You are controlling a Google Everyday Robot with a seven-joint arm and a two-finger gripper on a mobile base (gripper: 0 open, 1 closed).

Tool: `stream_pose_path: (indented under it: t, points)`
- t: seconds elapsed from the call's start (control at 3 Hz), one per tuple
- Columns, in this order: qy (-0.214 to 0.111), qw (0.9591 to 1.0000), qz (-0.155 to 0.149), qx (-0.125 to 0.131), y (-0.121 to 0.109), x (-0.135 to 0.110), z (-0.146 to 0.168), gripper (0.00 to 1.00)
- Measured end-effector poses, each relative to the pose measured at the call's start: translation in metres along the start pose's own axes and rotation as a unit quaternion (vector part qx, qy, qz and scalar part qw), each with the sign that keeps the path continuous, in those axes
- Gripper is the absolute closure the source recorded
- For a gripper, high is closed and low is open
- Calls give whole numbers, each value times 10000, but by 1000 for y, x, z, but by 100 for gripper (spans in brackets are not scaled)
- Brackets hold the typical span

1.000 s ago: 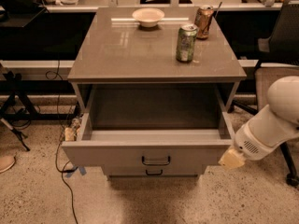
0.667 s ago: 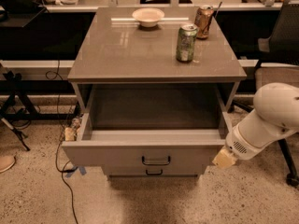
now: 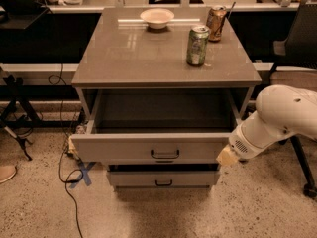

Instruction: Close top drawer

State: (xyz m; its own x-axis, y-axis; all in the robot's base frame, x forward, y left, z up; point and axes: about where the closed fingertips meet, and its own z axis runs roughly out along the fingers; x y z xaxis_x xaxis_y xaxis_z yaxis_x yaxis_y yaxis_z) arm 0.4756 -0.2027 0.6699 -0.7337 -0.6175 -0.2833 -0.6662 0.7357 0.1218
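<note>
The top drawer (image 3: 124, 150) of the grey cabinet stands pulled out, and its deep grey box shows empty. It has a flat grey front with a small dark wire handle (image 3: 165, 154) at the centre. My gripper (image 3: 227, 156), the tan tip of my white arm (image 3: 282, 115), is at the right end of the drawer front, touching or very near it.
On the cabinet top (image 3: 129, 58) stand a green can (image 3: 197, 45), a brown can (image 3: 216, 23) and a white bowl (image 3: 157, 18). A lower drawer (image 3: 163, 178) sits slightly out below. A dark chair (image 3: 302, 33) is at the right. Cables (image 3: 69, 172) lie on the floor at the left.
My gripper has moved left and in toward the cabinet, against the drawer's right end. The drawer front has gone back a little, and the lower drawer now shows beneath it.
</note>
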Motion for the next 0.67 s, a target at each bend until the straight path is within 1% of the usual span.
stream_pose_path:
  t: [0.33,0.67]
  points:
    - [-245,9995,172,27,-17,-10,12,100]
    - [-624,9975,312,124,-45,-33,28,100]
